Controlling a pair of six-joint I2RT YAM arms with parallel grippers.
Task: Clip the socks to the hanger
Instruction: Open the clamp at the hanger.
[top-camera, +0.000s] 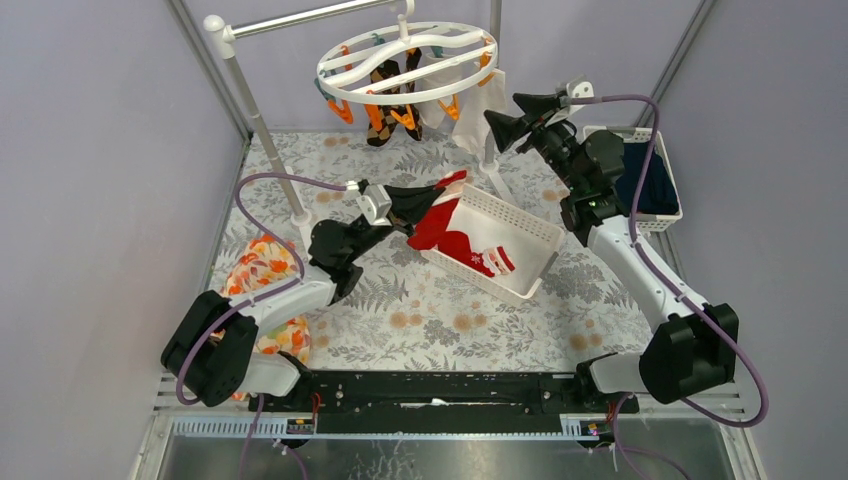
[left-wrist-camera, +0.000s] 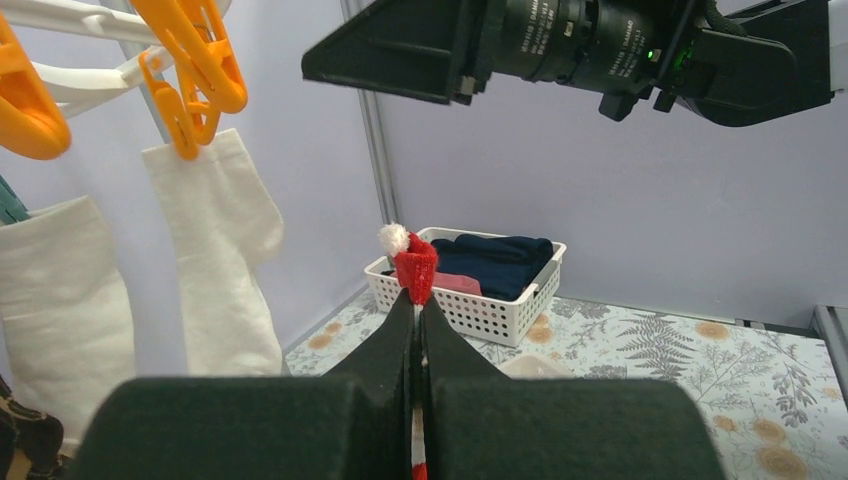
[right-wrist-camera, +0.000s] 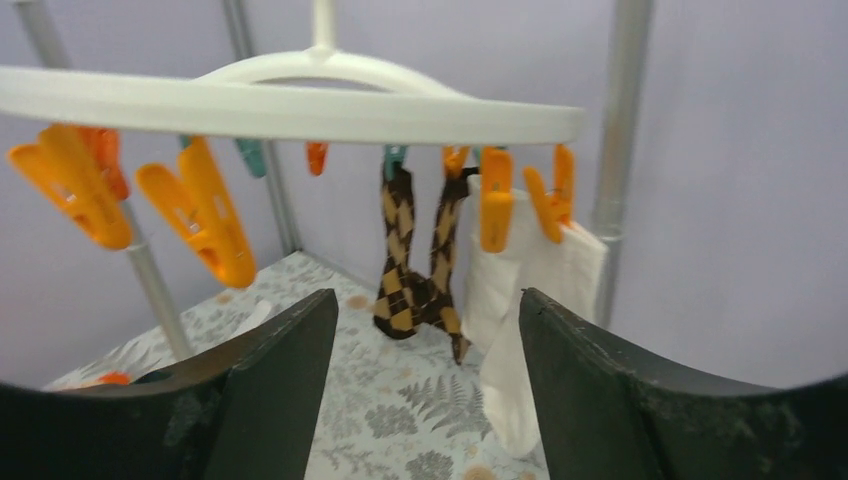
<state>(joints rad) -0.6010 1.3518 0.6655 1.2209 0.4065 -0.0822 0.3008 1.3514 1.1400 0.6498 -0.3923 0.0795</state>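
— What did the view from above show of my work?

— Four socks hung already on the hanger: the brown diamond pair and the white pair. Your left claw was shut on one red sock, which it held over the white basket. The second red sock lay inside that basket. Your right claw stood high, just beside the ring and near the white pair.

— And the left wrist camera?

— There the fingers were pressed together, and the red end of the sock with its white tip stood out between them. Orange pegs hung above on the left, with the white pair under them.

— The right wrist?

— Its jaws were wide apart and held nothing. Through the gap you looked at the ring, with free orange pegs on its left side.

— So how far was I?

— I judge that two pairs were done and one pair was left. The red sock in your claw was not yet at a peg, and the other one waited in the basket.
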